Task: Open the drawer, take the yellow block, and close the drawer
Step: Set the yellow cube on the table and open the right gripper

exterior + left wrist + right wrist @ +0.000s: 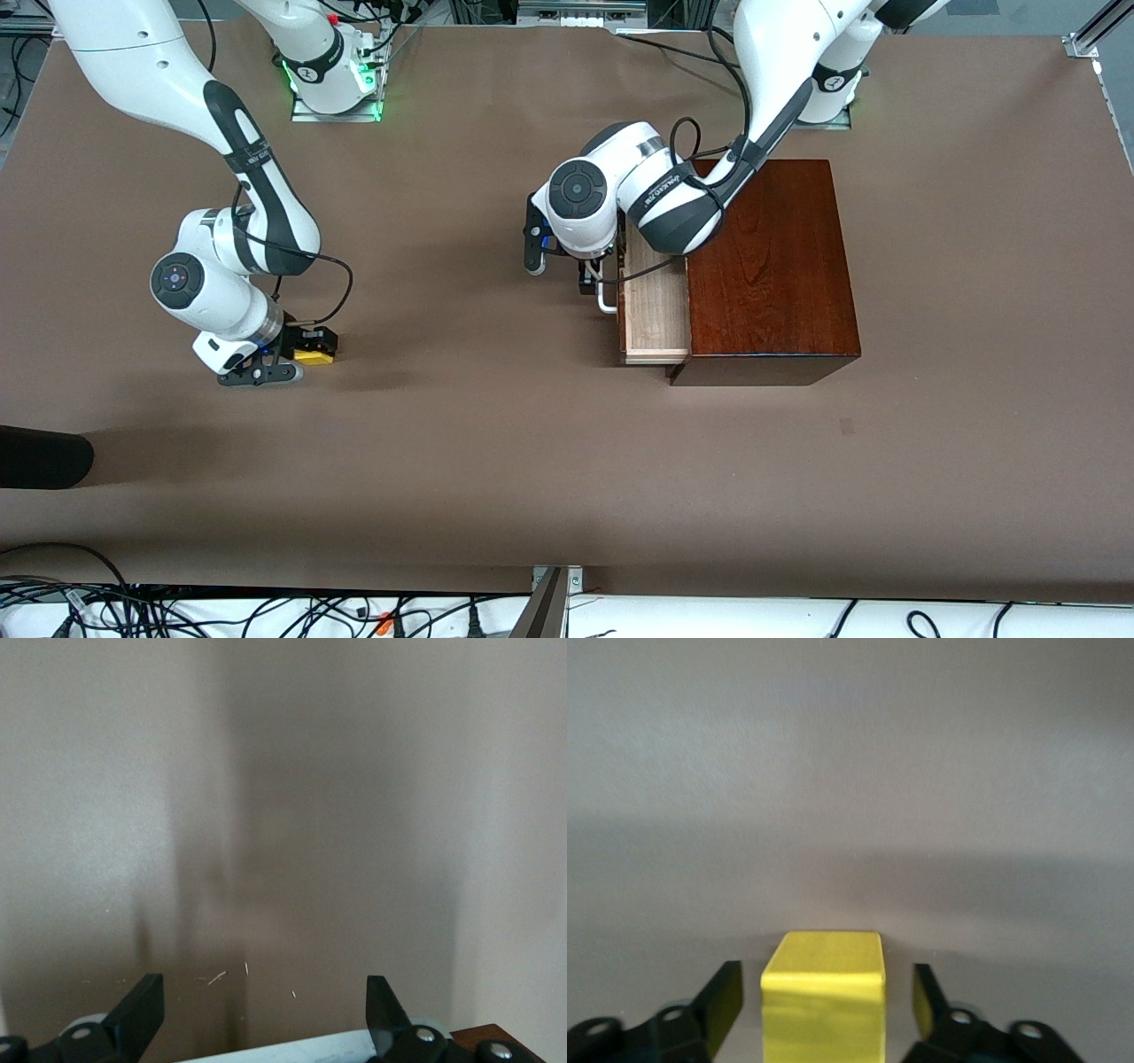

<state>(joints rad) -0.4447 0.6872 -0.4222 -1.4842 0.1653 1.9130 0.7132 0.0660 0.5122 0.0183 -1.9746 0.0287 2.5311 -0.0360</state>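
The yellow block (314,355) rests on the brown table toward the right arm's end. My right gripper (301,357) stands low around it, open. In the right wrist view the yellow block (824,992) sits between the black fingers (725,992) with a gap on each side of it, inside the right gripper (826,983). The drawer (656,301) is slid partly out of the dark wooden box (771,266), its pale interior showing. My left gripper (592,279) is open at the white handle (607,299). The handle (292,1047) lies between the wide-apart fingers of the left gripper (266,992).
A black object (40,456) pokes in at the table's edge at the right arm's end, nearer the front camera than the block. A metal bracket (554,594) and cables run along the edge nearest the front camera. Bare brown tabletop lies between block and box.
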